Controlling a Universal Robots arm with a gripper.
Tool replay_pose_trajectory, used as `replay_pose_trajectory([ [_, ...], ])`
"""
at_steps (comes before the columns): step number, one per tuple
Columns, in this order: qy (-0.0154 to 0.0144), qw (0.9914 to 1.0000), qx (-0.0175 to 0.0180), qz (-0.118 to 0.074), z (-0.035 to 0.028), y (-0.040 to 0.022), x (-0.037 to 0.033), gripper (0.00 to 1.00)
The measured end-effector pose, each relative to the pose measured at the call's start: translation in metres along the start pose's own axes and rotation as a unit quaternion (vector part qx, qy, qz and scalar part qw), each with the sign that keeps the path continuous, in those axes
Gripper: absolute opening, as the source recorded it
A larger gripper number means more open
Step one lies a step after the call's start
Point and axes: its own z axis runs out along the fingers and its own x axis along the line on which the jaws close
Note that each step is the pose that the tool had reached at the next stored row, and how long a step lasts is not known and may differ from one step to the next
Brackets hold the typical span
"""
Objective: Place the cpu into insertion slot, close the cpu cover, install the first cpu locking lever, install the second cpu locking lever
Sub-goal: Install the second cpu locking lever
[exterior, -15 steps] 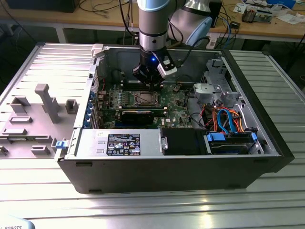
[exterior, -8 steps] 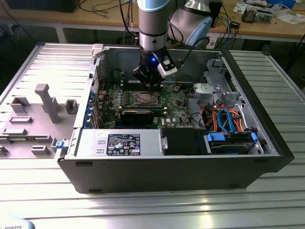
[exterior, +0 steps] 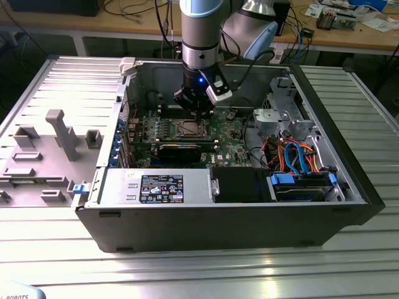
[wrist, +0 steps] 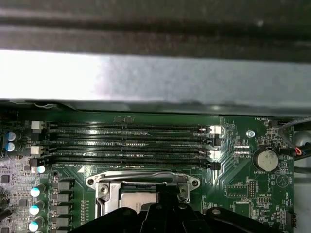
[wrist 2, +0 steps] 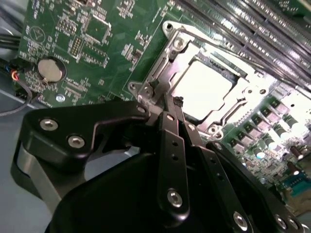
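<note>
The cpu [wrist 2: 201,87] lies flat in the insertion slot [exterior: 189,129] on the green board, its silvery top showing. The cpu cover [wrist 2: 250,92] is down around it as a silver frame, seen also in the first wrist view as the cover [wrist: 141,180] over the cpu [wrist: 136,198]. My gripper [wrist 2: 175,103] is shut, its black fingers [wrist 2: 172,141] pressed together with the tips at the socket's metal edge by a corner bracket. In the exterior view the gripper [exterior: 198,115] hangs straight over the socket inside the open case. Nothing shows between the fingers.
Long black memory slots [wrist: 129,143] run beside the socket. A coin battery [wrist 2: 51,69] sits on the board. A black card [exterior: 181,149], power supply [exterior: 156,185] and drive cage with orange and blue cables [exterior: 299,156] crowd the case. A grey fixture panel [exterior: 56,143] lies outside it.
</note>
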Motion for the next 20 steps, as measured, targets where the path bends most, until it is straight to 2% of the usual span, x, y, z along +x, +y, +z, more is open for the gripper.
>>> replay_pose_trajectory([
  [4, 0.0001, 1.0, -0.0003, 0.0, -0.0014, -0.0007, 0.0, 0.11],
  [11, 0.0008, 1.0, -0.0008, 0.0, -0.0128, -0.0003, -0.0007, 0.11],
  [20, 0.0012, 1.0, -0.0009, 0.0, -0.0133, -0.0005, -0.0007, 0.11],
])
